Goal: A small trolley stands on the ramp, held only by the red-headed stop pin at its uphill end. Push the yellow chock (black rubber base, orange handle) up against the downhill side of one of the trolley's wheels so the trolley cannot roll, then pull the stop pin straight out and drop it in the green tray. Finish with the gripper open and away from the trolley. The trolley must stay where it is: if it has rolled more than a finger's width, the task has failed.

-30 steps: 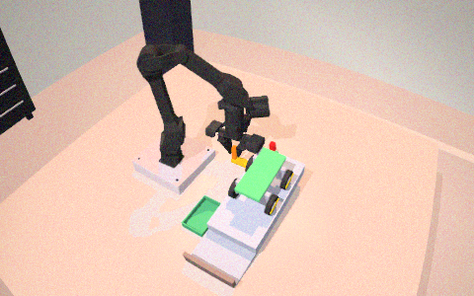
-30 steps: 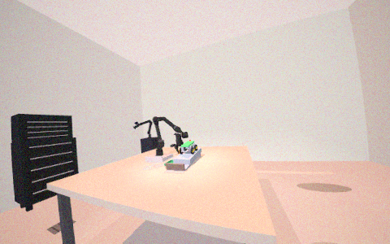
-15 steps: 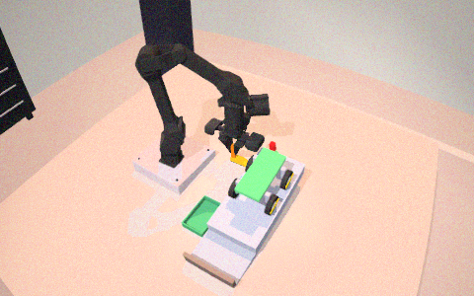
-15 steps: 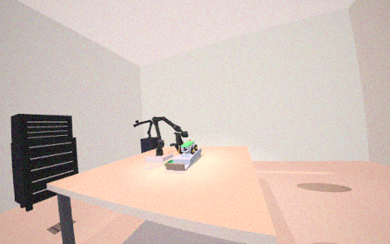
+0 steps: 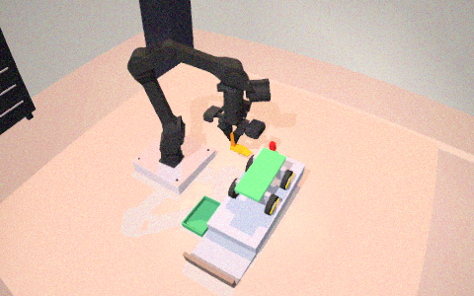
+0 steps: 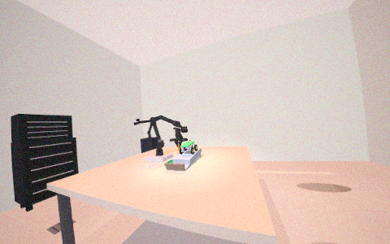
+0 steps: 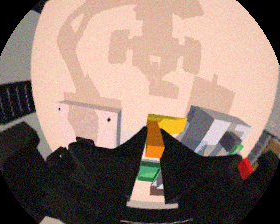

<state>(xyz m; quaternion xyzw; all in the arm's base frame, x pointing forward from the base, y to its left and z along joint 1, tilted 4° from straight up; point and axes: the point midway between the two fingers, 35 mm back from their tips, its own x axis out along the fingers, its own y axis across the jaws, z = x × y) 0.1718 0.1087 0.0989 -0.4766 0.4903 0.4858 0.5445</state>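
Observation:
The yellow chock (image 5: 241,149) (image 7: 174,124) is beside the ramp's uphill end, on the arm's side; whether it touches the table is hard to tell. My gripper (image 5: 232,140) (image 7: 154,134) points down and is shut on its orange handle (image 5: 232,139) (image 7: 154,140) (image 6: 179,147). The trolley (image 5: 261,174) (image 6: 188,144), with a green top and black wheels, stands on the pale ramp (image 5: 231,234) (image 7: 198,125). The red head of the stop pin (image 5: 273,146) (image 7: 245,168) shows at the trolley's uphill end. The green tray (image 5: 201,215) (image 7: 148,172) lies beside the ramp's lower part.
The arm's base plate (image 5: 195,170) (image 7: 93,120) stands to the left of the chock and ramp. A brown stop board (image 5: 209,269) (image 6: 175,167) crosses the ramp's low end. The trolley's near wheels (image 5: 233,188) face the arm's side. A black drawer cabinet (image 6: 45,154) stands beyond the table.

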